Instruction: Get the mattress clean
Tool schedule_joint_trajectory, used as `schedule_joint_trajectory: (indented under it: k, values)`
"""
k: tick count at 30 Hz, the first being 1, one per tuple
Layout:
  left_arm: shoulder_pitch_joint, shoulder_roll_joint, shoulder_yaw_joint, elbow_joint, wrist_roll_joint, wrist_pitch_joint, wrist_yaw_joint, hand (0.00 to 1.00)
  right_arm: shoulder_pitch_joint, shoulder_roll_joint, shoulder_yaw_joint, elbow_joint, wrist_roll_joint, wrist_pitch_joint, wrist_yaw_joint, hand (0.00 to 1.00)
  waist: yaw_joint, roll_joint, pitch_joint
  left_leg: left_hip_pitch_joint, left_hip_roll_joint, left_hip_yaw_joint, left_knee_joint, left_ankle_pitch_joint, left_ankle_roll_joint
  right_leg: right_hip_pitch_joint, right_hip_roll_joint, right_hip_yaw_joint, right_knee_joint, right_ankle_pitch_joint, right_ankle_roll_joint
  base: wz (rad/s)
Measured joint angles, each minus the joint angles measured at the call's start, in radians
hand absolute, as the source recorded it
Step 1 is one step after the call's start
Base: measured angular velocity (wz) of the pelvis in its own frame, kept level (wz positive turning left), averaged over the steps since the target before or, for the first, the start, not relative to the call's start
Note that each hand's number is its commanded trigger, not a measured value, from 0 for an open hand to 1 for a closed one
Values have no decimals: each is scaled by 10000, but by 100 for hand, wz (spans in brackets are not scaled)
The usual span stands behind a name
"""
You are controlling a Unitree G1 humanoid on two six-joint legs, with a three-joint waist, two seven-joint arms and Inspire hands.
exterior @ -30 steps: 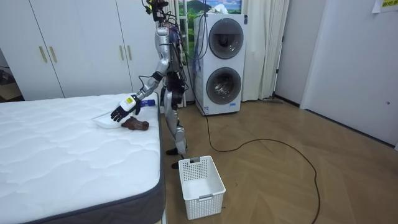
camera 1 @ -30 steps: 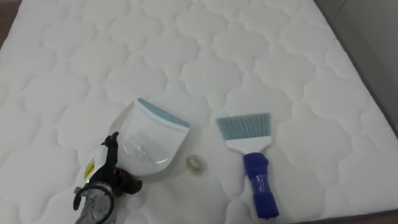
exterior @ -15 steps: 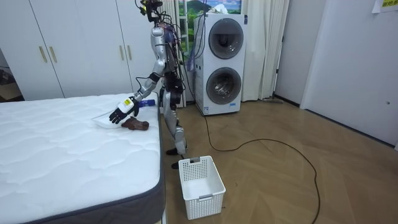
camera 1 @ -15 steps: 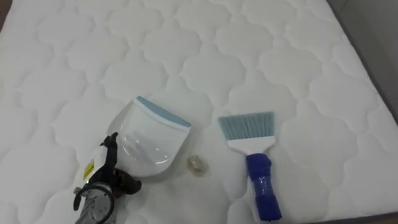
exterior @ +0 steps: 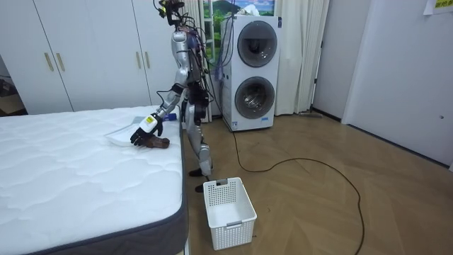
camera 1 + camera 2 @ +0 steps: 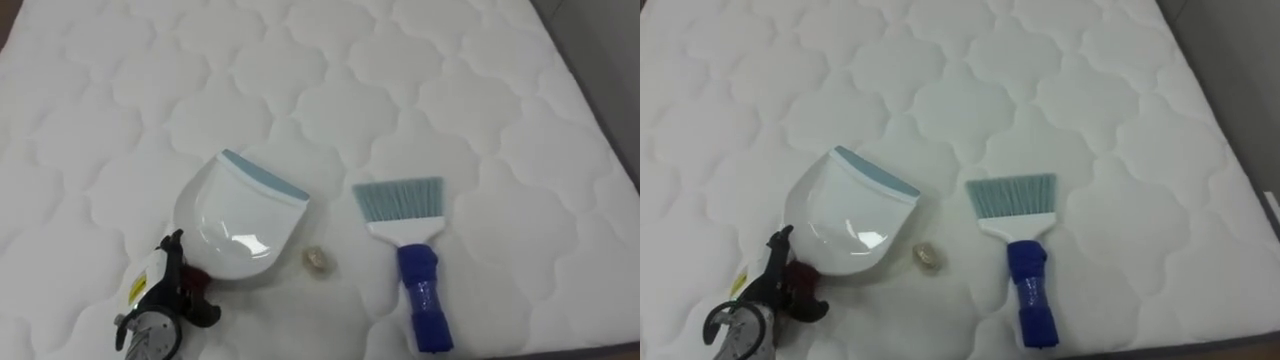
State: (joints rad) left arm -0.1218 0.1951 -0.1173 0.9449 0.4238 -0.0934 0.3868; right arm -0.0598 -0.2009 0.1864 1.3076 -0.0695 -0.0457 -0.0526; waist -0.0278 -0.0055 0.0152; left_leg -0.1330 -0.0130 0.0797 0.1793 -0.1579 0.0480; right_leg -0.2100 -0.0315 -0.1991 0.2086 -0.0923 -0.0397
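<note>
A white dustpan (image 6: 236,226) with a pale blue lip lies on the white quilted mattress (image 6: 400,80), its dark handle toward me. A small crumpled scrap (image 6: 318,260) rests just right of the pan. Further right lies a brush (image 6: 412,262) with a blue handle and light blue bristles pointing away from me. My left hand (image 6: 158,308) sits at the pan's handle end, low on the left, with dark fingers over the handle; their grip is unclear. In the room view I stand at the bed's corner, left hand (image 5: 146,130) down at the bed surface.
The mattress edge and grey wardrobe front (image 6: 610,110) run along the right. On the wood floor beside the bed stands a white plastic basket (image 5: 228,211). Stacked washing machines (image 5: 255,71) and white wardrobes (image 5: 85,49) line the wall behind.
My left hand has shifted slightly at the dustpan's handle end. The pan, scrap and brush lie where they were.
</note>
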Motion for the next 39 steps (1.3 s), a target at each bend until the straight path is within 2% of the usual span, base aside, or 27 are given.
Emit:
schedule_joint_trajectory:
  k: [7, 14, 21, 27, 39]
  values:
    - [33, -43, -43, -30, 1, -2, 58, 0, 5, 19, 285, -22, 585, -54, -15, 0, 5, -69, 44, -13, 9, 18, -32, -9, 3, 20, -16, -152, -36, -44, -4, 4]
    - [88, -90, -50, -60, -2, -3, 432, 0, 23, 0, 501, -7, 1035, -28, -104, 0, 79, -63, 39, -37, 13, -5, -53, -14, 2, 16, -17, -239, -35, -46, -6, 2]
    - [95, -85, -36, -59, 6, 2, 854, 0, 21, -12, 686, 1, 1079, 52, -138, 0, 106, -71, 17, -30, 12, 22, -49, -13, 2, 10, -18, -235, -34, -48, -3, 0]
    - [184, -85, -39, -59, 6, 9, 863, 0, 22, -9, 703, -5, 1070, 199, -123, 0, 117, -65, -88, -7, 12, 25, 6, -13, 3, 46, -23, -231, -4, -48, -3, 0]
    - [464, -87, -48, -55, 0, 10, 1036, 0, 27, -8, 704, -8, 1059, 253, -192, 0, 182, -55, -90, 71, 17, 14, 69, -15, 1, 123, -29, -236, 97, -51, -15, 0]
